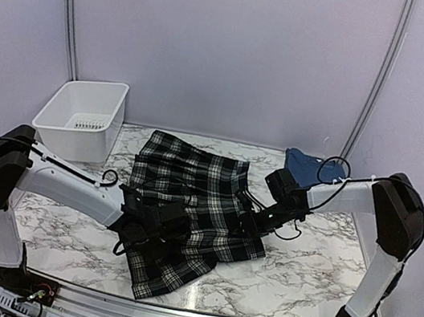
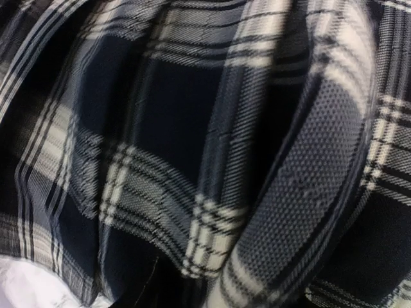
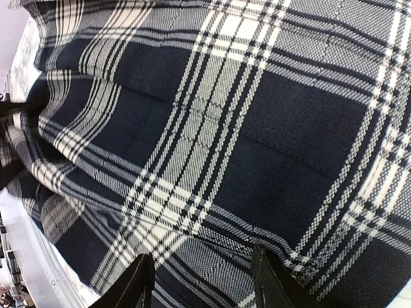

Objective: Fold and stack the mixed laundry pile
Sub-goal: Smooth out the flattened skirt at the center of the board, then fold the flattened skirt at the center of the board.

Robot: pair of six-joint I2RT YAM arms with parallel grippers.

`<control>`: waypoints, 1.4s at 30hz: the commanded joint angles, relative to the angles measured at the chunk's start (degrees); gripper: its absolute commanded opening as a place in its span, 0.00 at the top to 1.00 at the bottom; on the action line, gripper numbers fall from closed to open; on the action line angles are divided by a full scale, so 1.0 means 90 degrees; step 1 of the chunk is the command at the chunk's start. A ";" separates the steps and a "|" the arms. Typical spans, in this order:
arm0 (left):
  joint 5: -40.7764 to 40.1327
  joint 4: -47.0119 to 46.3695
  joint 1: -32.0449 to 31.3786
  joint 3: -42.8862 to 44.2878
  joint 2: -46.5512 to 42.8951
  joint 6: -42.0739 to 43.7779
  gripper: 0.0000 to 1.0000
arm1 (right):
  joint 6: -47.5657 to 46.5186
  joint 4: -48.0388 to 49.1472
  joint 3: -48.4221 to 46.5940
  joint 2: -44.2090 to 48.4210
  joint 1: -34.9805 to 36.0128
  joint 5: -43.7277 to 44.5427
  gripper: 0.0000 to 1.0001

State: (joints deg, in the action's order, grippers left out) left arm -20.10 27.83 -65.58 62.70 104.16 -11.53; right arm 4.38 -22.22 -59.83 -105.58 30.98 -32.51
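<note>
Fingers (image 3: 138,285) of the right gripper (image 1: 257,221) are standing apart in the right wrist view. Checked cloth is filling the gap between them and nearly the whole picture. I cannot tell whether they are pinching a fold or only hanging over it. From above, this gripper is sitting low at the right-hand edge of the plaid garment (image 1: 192,180). The garment is lying spread and rumpled across the middle of the marble table (image 1: 307,272), with one corner trailing toward the near edge.

The left gripper (image 1: 155,218) is sitting on the left part of the same garment, its tip sinking out of sight among the dark folds. The left wrist view is showing only bunched, blurred plaid pressed close to the lens, with a sliver of pale surface at the bottom left corner. Its fingers are not showing there, so I cannot tell whether they are apart, together or clamped on cloth.

The navy t-shirt (image 1: 308,168) is lying folded at the far right of the table, behind the right forearm and apart from the plaid garment. The white bin (image 1: 65,138) is standing at the far left, near the garment's far left corner.
</note>
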 commanded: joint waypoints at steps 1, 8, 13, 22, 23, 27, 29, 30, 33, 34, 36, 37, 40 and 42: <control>-0.2009 0.0736 0.0311 -0.0437 -0.0170 0.0220 0.49 | 0.0077 -0.0947 0.0651 -0.0096 -0.0154 0.0493 0.48; -0.0079 -0.0173 0.0501 -0.0798 -0.2464 0.0963 0.14 | 0.0109 -0.1206 0.0835 0.0698 0.0082 -0.0219 0.48; 0.0782 -0.0470 0.0500 -0.1056 -0.3594 0.1015 0.01 | 0.0067 -0.1320 0.0137 0.1329 0.0083 -0.0224 0.46; 0.1326 -0.0607 0.0451 -0.0308 -0.1500 0.1204 0.34 | 0.0433 -0.0572 -0.0499 0.0848 0.0483 -0.0885 0.46; 0.1335 -0.0612 0.0379 -0.0397 -0.1376 0.1339 0.45 | 0.0453 -0.0518 -0.0450 0.0785 0.0550 -0.0907 0.47; 0.1044 -0.0594 0.0163 -0.1001 -0.1220 0.1864 0.71 | 0.0548 -0.0327 0.0079 0.0571 0.0669 -0.1055 0.48; 0.0630 -0.0530 0.0060 -0.1255 -0.1304 0.2103 0.74 | 0.0530 -0.0324 0.0340 0.0512 0.0673 -0.1074 0.49; 0.0392 -0.0525 -0.0003 -0.1354 -0.1408 0.2164 0.74 | 0.0495 -0.0374 0.0451 0.0481 0.0674 -0.1059 0.49; -0.0074 -0.0496 -0.0125 -0.1332 -0.2066 0.1965 0.51 | 0.0374 -0.0539 0.0740 0.0492 0.0670 -0.1041 0.50; -0.0127 -0.0451 -0.0163 -0.1266 -0.2289 0.1826 0.34 | 0.0343 -0.0583 0.0796 0.0553 0.0678 -0.1095 0.51; 0.0153 -0.0412 -0.0296 -0.1211 -0.2762 0.1687 0.21 | 0.0257 -0.0701 0.0778 0.0767 0.0675 -0.1228 0.51; 0.0240 -0.0435 -0.0449 -0.1224 -0.2951 0.1626 0.14 | 0.0203 -0.0773 0.0679 0.0868 0.0672 -0.1222 0.51; 0.0299 -0.0451 -0.0973 -0.1253 -0.2975 0.1593 0.01 | 0.0173 -0.0850 0.0159 0.1052 0.0661 -0.1084 0.50; 0.0234 -0.0456 -0.1291 -0.1185 -0.2634 0.1579 0.01 | 0.0245 -0.0769 -0.0251 0.0989 0.0641 -0.0978 0.50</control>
State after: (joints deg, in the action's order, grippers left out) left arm -17.65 22.94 -72.34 51.24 76.77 3.46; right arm 7.16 -29.10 -54.61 -98.50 36.73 -42.59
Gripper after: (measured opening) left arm 0.983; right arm 0.499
